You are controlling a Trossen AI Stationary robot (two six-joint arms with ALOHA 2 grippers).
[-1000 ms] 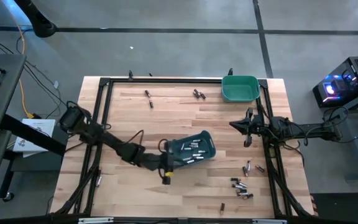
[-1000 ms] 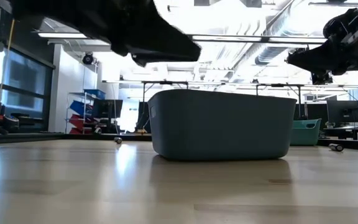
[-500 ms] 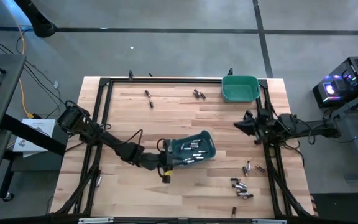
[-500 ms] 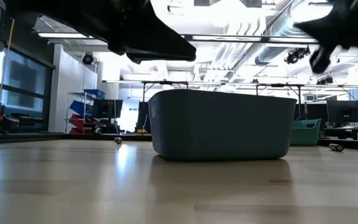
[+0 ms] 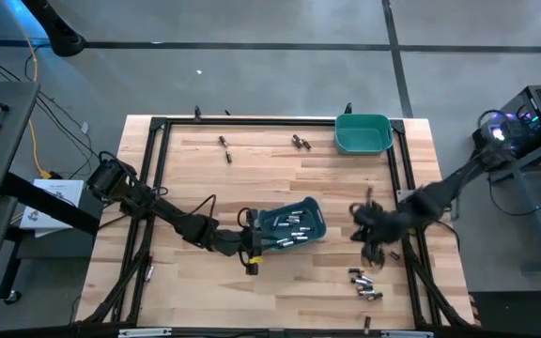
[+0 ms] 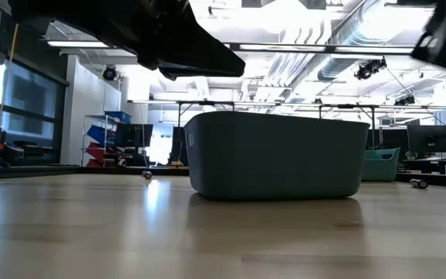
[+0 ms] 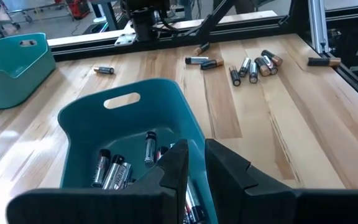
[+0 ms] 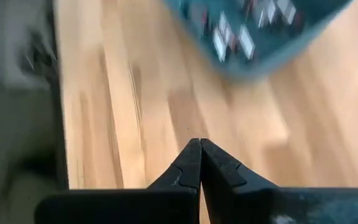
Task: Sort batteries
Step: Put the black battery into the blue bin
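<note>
No text, label, brand, number or sign can be read anywhere in these views. The batteries (image 7: pixel 252 65) lying on the counter (image 7: pixel 278 124) and in the teal bin (image 7: pixel 92 121) show coloured bands only, too small to make out any lettering. The papers (image 5: pixel 50 199) beside the counter's left edge are also illegible.

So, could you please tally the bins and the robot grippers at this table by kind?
Teal bins: 2 (centre bin, corner bin)
Grippers: 2 (left gripper, right gripper)
Total: 4
</note>
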